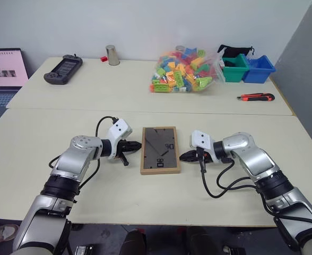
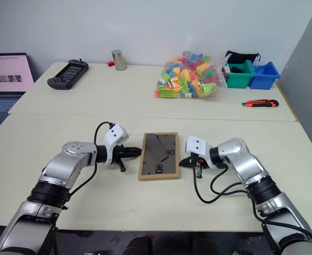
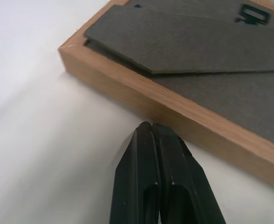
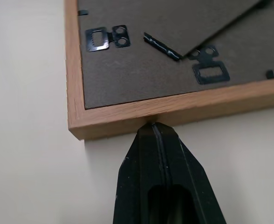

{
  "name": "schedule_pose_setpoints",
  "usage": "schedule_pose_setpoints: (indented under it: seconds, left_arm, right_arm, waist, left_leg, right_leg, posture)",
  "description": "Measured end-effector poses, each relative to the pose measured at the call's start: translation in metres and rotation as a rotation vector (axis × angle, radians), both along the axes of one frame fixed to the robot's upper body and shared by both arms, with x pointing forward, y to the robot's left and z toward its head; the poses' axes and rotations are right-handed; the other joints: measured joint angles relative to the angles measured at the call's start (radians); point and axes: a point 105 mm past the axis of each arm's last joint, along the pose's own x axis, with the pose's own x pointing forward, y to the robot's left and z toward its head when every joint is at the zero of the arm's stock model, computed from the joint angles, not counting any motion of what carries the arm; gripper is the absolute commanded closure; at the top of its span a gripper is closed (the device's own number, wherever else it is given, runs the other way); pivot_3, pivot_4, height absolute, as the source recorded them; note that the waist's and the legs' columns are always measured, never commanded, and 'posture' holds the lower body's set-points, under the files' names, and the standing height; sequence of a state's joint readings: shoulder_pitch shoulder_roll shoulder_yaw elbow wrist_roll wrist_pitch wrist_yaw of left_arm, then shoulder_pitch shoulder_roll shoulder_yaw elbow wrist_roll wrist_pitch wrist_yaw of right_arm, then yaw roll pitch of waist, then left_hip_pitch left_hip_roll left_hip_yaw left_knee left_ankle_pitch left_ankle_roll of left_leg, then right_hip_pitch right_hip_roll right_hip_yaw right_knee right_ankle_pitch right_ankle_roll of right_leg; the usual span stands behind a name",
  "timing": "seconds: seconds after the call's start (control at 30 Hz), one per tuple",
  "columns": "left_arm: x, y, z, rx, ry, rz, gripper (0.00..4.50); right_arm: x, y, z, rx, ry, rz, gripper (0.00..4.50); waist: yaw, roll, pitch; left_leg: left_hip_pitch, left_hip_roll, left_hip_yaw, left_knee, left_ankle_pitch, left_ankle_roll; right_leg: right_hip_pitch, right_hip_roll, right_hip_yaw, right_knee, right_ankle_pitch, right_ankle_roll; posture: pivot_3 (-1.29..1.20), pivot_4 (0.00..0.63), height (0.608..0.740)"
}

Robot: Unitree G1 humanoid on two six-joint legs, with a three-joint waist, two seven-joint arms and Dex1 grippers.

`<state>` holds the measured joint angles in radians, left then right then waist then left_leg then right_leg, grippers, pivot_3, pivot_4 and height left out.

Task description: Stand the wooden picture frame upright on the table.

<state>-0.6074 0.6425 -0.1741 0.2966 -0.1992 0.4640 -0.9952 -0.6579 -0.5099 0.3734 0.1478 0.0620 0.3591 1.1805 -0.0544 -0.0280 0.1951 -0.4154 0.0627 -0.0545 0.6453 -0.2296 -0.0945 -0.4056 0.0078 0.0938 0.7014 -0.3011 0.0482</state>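
Note:
The wooden picture frame lies flat and face down on the table, its dark back panel and stand flap up. My left gripper is shut, its tips at the frame's left edge. On the other side my right gripper is also shut, tips against the frame's right edge near its near corner. In both wrist views the black fingers are pressed together with nothing between them. The picture side is hidden underneath.
On the far table are a black handheld console, a metal cup, a bag of coloured bricks, green and blue bins and a utility knife. A laptop sits at the far left.

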Motion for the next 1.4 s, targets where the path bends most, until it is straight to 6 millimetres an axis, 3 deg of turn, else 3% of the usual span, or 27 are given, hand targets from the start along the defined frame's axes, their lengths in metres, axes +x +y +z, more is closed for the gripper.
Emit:
schedule_pose_setpoints:
  seconds: [0.33, 0.57, 0.7, 0.9, 1.07, 1.23, 1.3, 1.4]
  left_arm:
    - [0.0, 0.002, 0.001, 0.046, -0.005, -0.058, 4.46]
    - [-0.003, 0.031, 0.008, 0.078, 0.034, -0.015, 4.46]
    - [-0.011, 0.036, 0.015, -0.121, 0.203, 0.038, 3.76]
    - [-0.011, 0.035, 0.03, -0.407, 0.518, 0.176, 2.46]
    - [-0.011, 0.035, 0.024, -0.465, 0.656, 0.238, 1.48]
    - [-0.022, 0.022, 0.024, -0.487, 0.769, 0.187, 0.38]
    - [-0.025, 0.019, 0.023, -0.486, 0.793, 0.174, 0.1]
    - [-0.029, 0.015, 0.019, -0.482, 0.824, 0.161, 0.1]
  right_arm:
    - [-0.002, 0.0, 0.0, -0.004, 0.003, 0.014, 4.5]
    - [0.018, -0.038, -0.002, -0.077, -0.035, -0.059, 4.5]
    - [0.029, -0.05, 0.007, -0.101, -0.084, -0.076, 4.5]
    - [0.031, -0.038, 0.007, -0.078, -0.102, -0.03, 4.5]
    - [0.031, -0.034, 0.001, -0.097, -0.111, -0.011, 4.5]
    - [0.031, -0.03, 0.001, -0.09, -0.11, -0.006, 4.5]
    - [0.031, -0.03, 0.001, -0.089, -0.11, -0.007, 4.5]
    - [0.032, -0.027, 0.001, -0.08, -0.112, -0.009, 4.5]
  waist:
    - [-0.002, 0.0, 0.0]
    - [-0.005, 0.0, 0.0]
    - [-0.005, 0.0, 0.0]
    - [-0.013, 0.0, 0.0]
    - [-0.018, 0.0, 0.0]
    - [-0.026, 0.0, 0.0]
    - [-0.028, 0.0, 0.0]
    - [-0.029, 0.0, 0.0]
  left_leg:
    - [0.0, 0.0, 0.0, 0.0, 0.0, 0.0]
    - [0.0, 0.0, 0.0, 0.0, 0.0, 0.0]
    - [0.0, 0.0, 0.0, 0.0, 0.0, 0.0]
    - [0.0, 0.0, -0.001, 0.0, 0.0, 0.0]
    - [0.0, 0.0, -0.002, 0.0, 0.0, 0.0]
    - [0.001, 0.0, -0.003, 0.0, 0.001, -0.001]
    - [0.001, 0.0, -0.003, 0.0, 0.001, -0.001]
    - [0.001, 0.0, -0.003, 0.0, 0.001, -0.001]
  right_leg:
    - [0.0, 0.0, 0.0, 0.0, 0.0, 0.0]
    - [0.0, 0.0, 0.0, 0.0, 0.0, 0.0]
    - [0.0, 0.0, -0.001, 0.001, 0.0, 0.0]
    - [0.0, 0.0, -0.001, 0.002, 0.0, 0.0]
    - [0.0, 0.0, -0.002, 0.004, 0.0, 0.0]
    - [0.0, 0.0, -0.002, 0.005, 0.0, 0.0]
    - [0.0, 0.0, -0.002, 0.006, 0.0, 0.0]
    - [0.0, 0.0, -0.002, 0.007, 0.0, 0.0]
  posture:
    - [0.0, 0.15, 0.74]
    - [0.0, 0.15, 0.74]
    - [0.0, 0.15, 0.74]
    - [0.0, 0.15, 0.74]
    - [0.0, 0.15, 0.74]
    - [0.0, 0.15, 0.74]
    - [0.0, 0.15, 0.74]
    - [0.0, 0.15, 0.74]
